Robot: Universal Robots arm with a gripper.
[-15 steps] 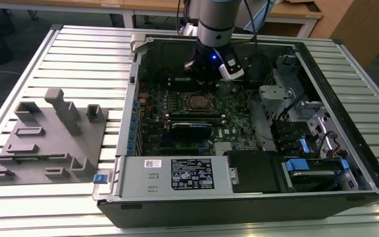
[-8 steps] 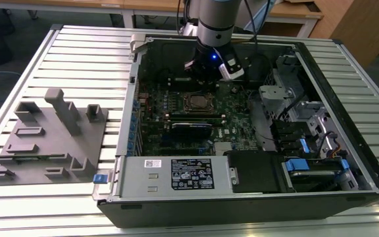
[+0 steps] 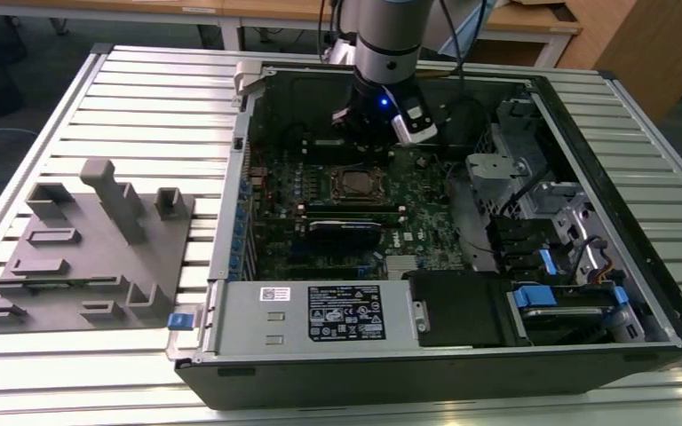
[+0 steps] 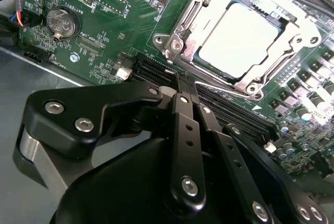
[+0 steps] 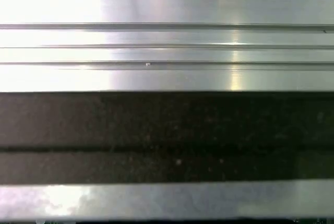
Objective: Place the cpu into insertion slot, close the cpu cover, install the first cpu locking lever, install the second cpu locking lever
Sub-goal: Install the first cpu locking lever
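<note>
Black gripper (image 4: 181,84) fingers (image 4: 185,130) fill the foreground of the second wrist view, their tips pressed together with nothing between them. The tips hover just above the long black memory slots (image 4: 156,70), near one corner of the socket.

The cpu (image 4: 240,33) sits flat in the insertion slot (image 4: 168,42), its dull silver top facing up. The cpu cover (image 4: 187,18) lies down over it, with the silver frame running round all four edges of the chip and the chip showing through the window. Around the socket spreads the green motherboard (image 4: 104,51), with a round coin battery (image 4: 61,21) well off to one side.

In the exterior view the arm (image 3: 385,44) reaches down into the open computer case (image 3: 625,266), stopping just beyond the socket. A labelled power supply box (image 3: 329,315) lies along the case's near side. The case rests on a slatted metal table (image 3: 139,98), and a grey block with cut-out shapes (image 3: 92,248) sits on the table at the exterior view's left.
</note>
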